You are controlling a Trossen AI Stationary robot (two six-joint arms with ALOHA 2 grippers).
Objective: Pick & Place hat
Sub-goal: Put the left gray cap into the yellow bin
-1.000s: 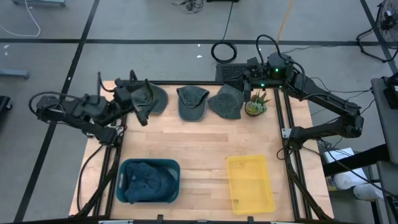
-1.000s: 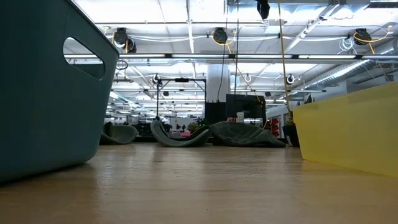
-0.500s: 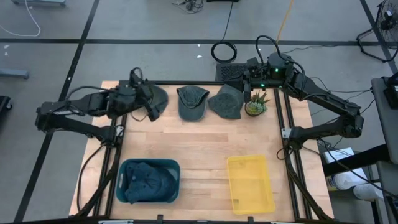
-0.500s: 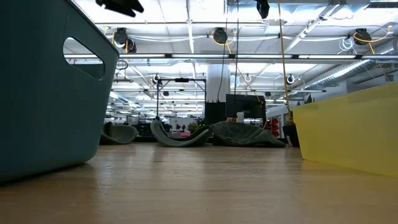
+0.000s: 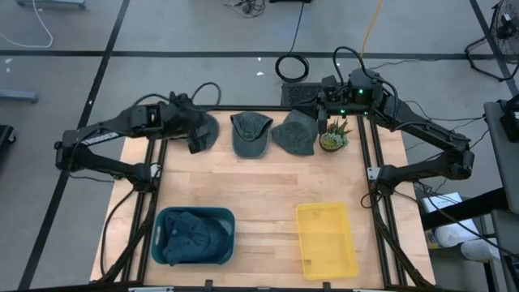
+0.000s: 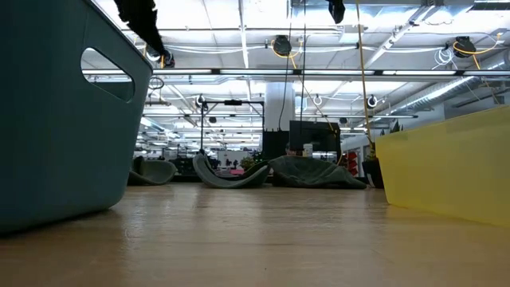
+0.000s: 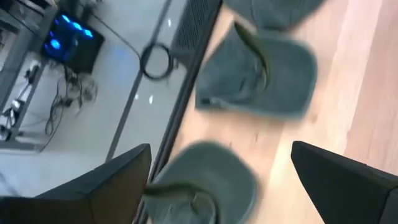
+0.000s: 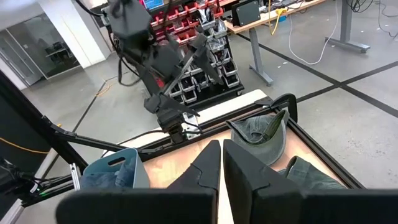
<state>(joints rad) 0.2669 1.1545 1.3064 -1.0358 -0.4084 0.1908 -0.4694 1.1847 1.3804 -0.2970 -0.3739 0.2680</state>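
Three grey-green hats lie in a row along the table's far edge: a left hat [image 5: 207,127], a middle hat [image 5: 250,133] and a right hat [image 5: 295,133]. In the low view they show as left hat [image 6: 151,171], middle hat [image 6: 231,175] and right hat [image 6: 312,171]. My left gripper [image 5: 195,139] hangs open above the left hat [image 7: 208,180], touching nothing, with the middle hat [image 7: 261,74] farther off. My right gripper [image 8: 221,163] is shut and waits over the far right corner.
A blue bin [image 5: 193,235] holding more hats stands at the near left. A yellow bin [image 5: 326,240] stands at the near right. A small potted plant [image 5: 333,138] sits beside the right hat. Bare wood lies between the hats and the bins.
My left arm has stretched out from the table's left side toward the left hat. Its gripper has come down into the top of the low view and now hangs over that hat. The hats have not moved.
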